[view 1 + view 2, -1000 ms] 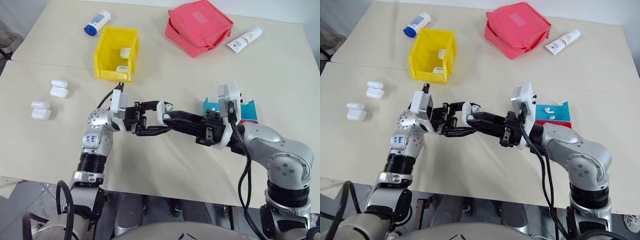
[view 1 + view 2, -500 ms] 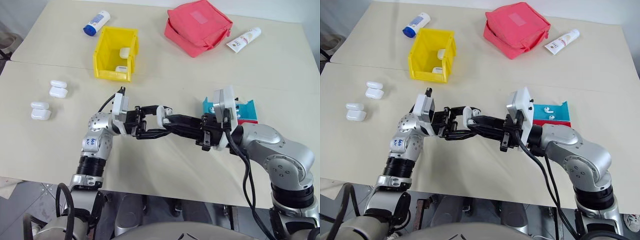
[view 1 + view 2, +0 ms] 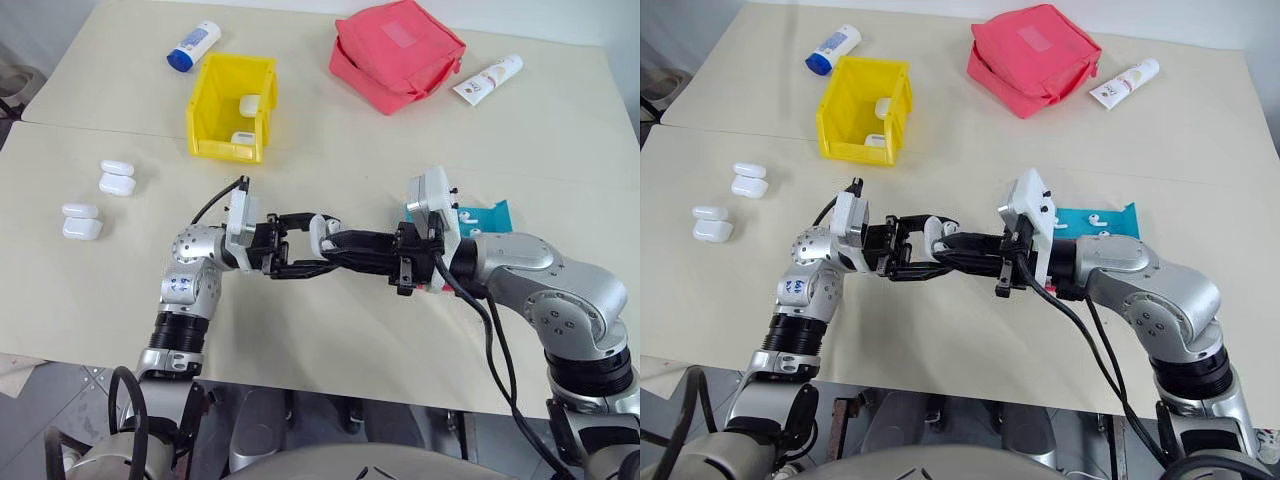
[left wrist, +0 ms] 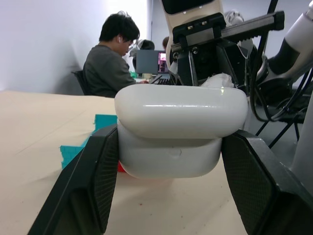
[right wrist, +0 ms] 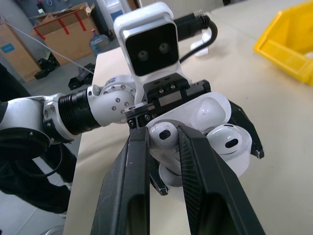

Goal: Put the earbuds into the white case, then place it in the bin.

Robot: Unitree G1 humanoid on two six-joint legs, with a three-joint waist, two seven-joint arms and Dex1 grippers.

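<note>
Earbud going into the case, mid-table!
The left gripper (image 3: 290,257) clamps the open white case (image 4: 181,129); the right gripper (image 5: 164,147) pinches an earbud (image 5: 163,137) right at it. Behind lies a blue tray (image 3: 1110,222). Further back, the yellow bin (image 3: 232,107), the red pouch (image 3: 397,52), two tubes — no lettering readable.
</note>
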